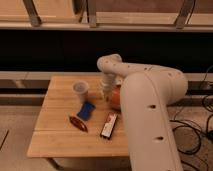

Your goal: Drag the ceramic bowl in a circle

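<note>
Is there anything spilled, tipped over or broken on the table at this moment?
Nothing stands out. The cup is upright, and the ceramic bowl is held by the rim, mostly hidden by the arm. The gripper is shut at the bowl's left edge.

Gripper (107, 92), shut, holding ceramic bowl (114, 98); cup (80, 90) blocks at 9 o'clock, blue packet (86, 110) at 7; table (55, 142) front open.

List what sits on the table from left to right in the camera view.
Red packet → cup → blue packet → gripper, shut → bar → bowl, partly behind the arm.
</note>
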`<state>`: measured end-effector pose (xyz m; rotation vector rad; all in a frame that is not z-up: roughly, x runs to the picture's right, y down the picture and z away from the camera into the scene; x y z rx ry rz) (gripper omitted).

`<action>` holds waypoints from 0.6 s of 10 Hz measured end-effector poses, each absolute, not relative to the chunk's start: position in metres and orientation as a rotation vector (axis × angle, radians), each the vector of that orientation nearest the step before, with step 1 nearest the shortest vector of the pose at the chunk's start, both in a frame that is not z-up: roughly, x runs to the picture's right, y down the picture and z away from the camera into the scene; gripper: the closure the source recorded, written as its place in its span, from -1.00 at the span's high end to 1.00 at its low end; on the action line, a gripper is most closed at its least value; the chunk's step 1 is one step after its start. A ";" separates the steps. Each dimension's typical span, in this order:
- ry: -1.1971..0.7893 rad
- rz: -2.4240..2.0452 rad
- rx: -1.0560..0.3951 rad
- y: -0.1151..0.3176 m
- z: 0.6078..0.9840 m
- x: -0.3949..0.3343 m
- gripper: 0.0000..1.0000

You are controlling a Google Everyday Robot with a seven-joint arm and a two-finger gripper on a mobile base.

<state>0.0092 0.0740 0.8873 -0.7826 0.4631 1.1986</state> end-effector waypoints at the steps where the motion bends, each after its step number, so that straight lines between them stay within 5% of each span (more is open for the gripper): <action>1: 0.471 1.207 -0.798 0.083 0.880 0.010 -0.98; 6: 0.579 1.330 -0.777 0.101 0.864 0.068 -0.98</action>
